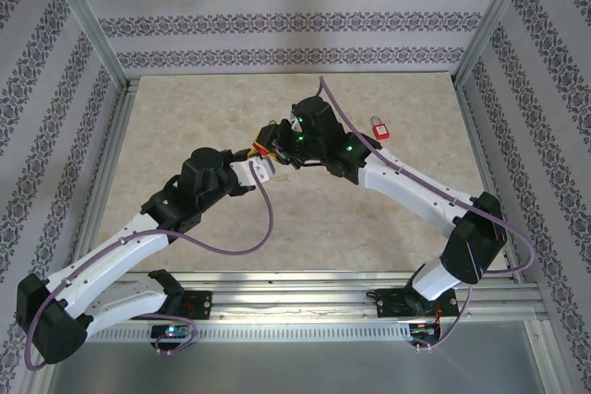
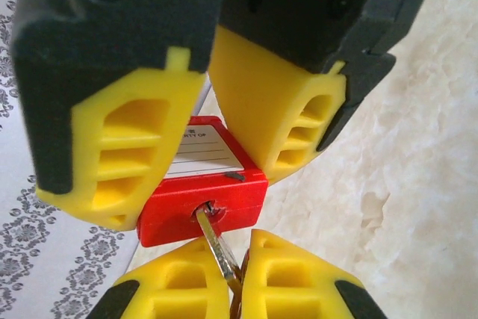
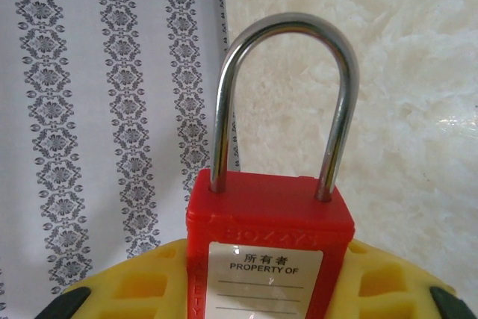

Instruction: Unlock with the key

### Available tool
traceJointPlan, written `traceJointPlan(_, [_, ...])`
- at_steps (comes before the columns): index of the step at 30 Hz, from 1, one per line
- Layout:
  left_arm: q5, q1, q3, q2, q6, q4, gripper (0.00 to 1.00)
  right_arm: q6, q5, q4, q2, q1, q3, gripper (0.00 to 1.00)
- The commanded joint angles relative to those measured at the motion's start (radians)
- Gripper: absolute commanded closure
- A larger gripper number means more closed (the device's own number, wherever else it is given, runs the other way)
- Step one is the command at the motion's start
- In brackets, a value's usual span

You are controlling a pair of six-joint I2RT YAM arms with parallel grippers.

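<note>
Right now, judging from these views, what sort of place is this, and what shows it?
Probably a robot test cell: an aluminium frame around a marble-look tabletop, with patterned wall panels behind.

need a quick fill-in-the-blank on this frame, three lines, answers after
1. The right hand grips a padlock whose body is ____.
2. The key in the left hand is inserted in that padlock's ____.
3. A second padlock lies on the ____.
Answers: red; keyhole; table.
</note>
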Motion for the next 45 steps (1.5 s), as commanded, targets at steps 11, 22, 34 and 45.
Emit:
traceJointPlan(11, [0.007, -0.012, -0.049, -0.118, 0.004, 0.077, 0.7, -0.019, -0.01, -0.002, 0.007, 0.012, 0.016, 1.0])
traceJointPlan(22, [0.029, -0.012, -0.136, -0.299, -0.375, 0.04, 0.24, -0.032, -0.011, -0.032, 0.013, -0.002, 0.05, 1.0])
traceJointPlan(34, [0.085, 0.003, -0.037, -0.143, -1.159, 0.034, 0.19, -0.03, -0.008, -0.026, 0.024, 0.0, 0.062, 1.0])
traceJointPlan(45, [0.099, 0.045, -0.055, -0.066, -1.354, 0.137, 0.29, -0.023, -0.005, -0.005, 0.006, 0.007, 0.039, 1.0])
